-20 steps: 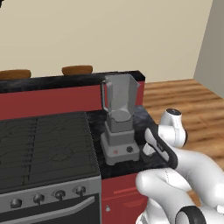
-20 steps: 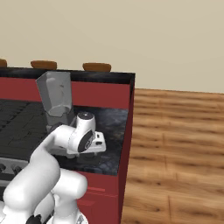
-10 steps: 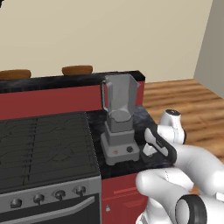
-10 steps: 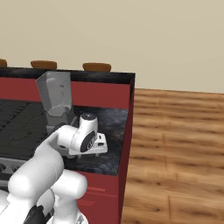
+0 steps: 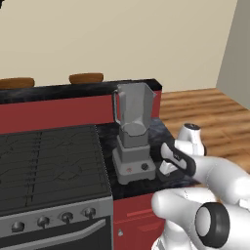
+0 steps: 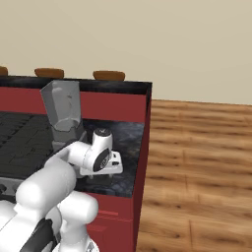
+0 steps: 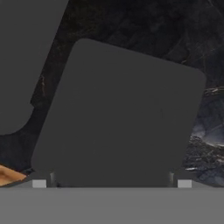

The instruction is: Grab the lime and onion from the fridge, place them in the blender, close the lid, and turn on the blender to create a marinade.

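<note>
You are hovering the gripper [image 5: 166, 168] over the dark grey squarish lid [image 7: 118, 116], right of the grey translucent-jarred blender [image 5: 133, 134]. Its jaws are standing wide open. An off-centre descent is risking sliding the lid across the dark marbled counter [image 7: 205, 39].

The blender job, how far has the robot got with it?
The blender stands on the counter with its jar open on top. The gripper is low over the dark lid beside it. Fitting the lid and switching on remain. Jar contents can't be made out.

White arm bent low, hand [image 5: 167, 168] pointing straight down, fingers spread apart.
</note>
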Tool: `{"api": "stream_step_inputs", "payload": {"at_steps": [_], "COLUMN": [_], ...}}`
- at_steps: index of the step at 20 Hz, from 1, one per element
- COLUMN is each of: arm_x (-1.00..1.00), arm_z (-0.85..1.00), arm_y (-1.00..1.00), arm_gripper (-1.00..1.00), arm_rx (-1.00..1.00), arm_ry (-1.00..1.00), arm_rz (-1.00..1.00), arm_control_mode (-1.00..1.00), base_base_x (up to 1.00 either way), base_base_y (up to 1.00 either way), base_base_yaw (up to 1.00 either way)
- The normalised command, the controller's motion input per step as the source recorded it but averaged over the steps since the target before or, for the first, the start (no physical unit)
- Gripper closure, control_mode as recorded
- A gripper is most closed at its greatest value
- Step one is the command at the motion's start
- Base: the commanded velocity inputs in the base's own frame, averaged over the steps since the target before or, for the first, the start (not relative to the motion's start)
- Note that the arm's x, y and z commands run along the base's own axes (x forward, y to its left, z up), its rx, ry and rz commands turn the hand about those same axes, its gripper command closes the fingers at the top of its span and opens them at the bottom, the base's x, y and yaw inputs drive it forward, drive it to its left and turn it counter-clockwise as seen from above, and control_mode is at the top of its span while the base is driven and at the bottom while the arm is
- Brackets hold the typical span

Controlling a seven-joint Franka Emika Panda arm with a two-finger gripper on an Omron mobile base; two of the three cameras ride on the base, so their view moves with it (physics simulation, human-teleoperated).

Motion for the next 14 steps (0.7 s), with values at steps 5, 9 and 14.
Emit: {"api": "stream_step_inputs", "payload": {"at_steps": [5,9,14], "arm_x": [0.02,0.03,0.06], "arm_z": [-0.23,-0.24,-0.18], "arm_y": [0.00,0.00,0.02], "arm_gripper": [-1.00,-1.00,-1.00], "arm_rx": [0.00,0.00,0.00], "arm_ry": [0.00,0.00,0.00], "arm_rz": [0.00,0.00,0.00], "arm_control_mode": [-1.00,-1.00,-1.00], "base_base_x": [0.00,0.00,0.00], "base_base_y": [0.00,0.00,0.00], "base_base_yaw": [0.00,0.00,0.00]}}
